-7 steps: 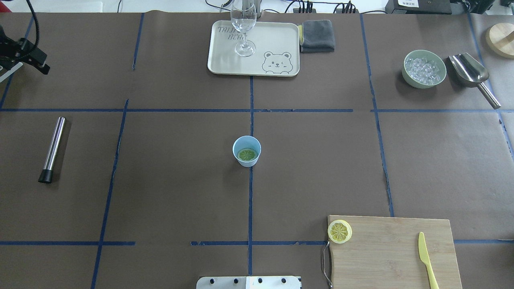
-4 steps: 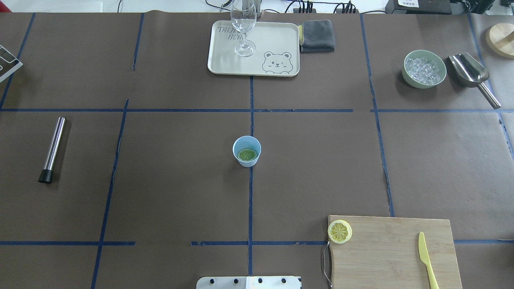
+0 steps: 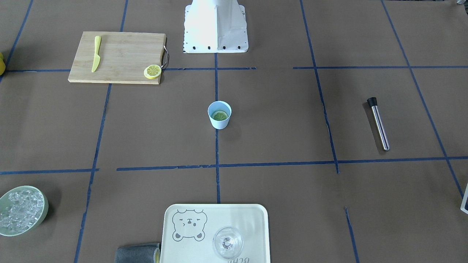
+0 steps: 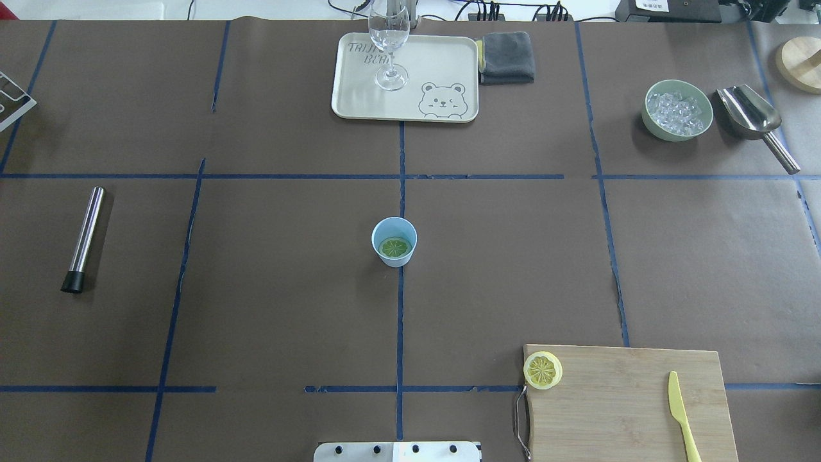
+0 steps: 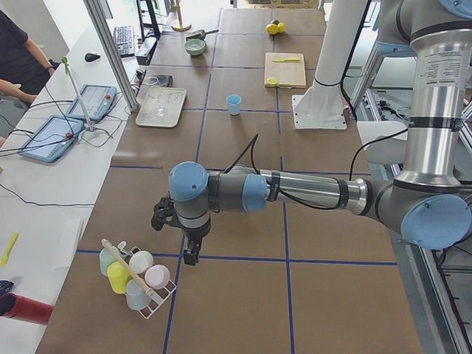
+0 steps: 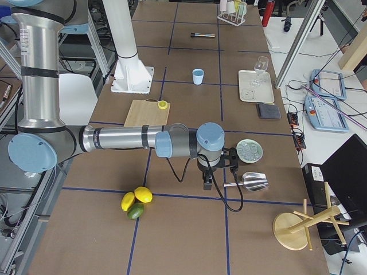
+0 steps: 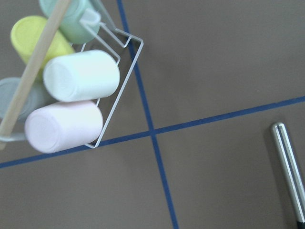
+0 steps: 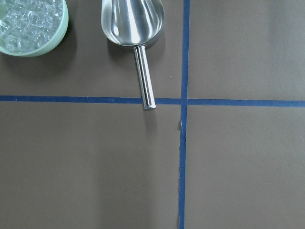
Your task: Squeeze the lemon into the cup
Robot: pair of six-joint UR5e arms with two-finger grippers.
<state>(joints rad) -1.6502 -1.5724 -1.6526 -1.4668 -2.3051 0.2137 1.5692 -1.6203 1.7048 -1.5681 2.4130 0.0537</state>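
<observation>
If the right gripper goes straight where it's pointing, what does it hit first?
Probably bare table, beside the scoop's handle; the right gripper points down and nothing shows beneath it.

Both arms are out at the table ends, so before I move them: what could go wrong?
Left gripper hangs right by the rack; a swing could snag it. Right gripper hangs close to the scoop. The lemon sits at the board corner and could be nudged off.
</observation>
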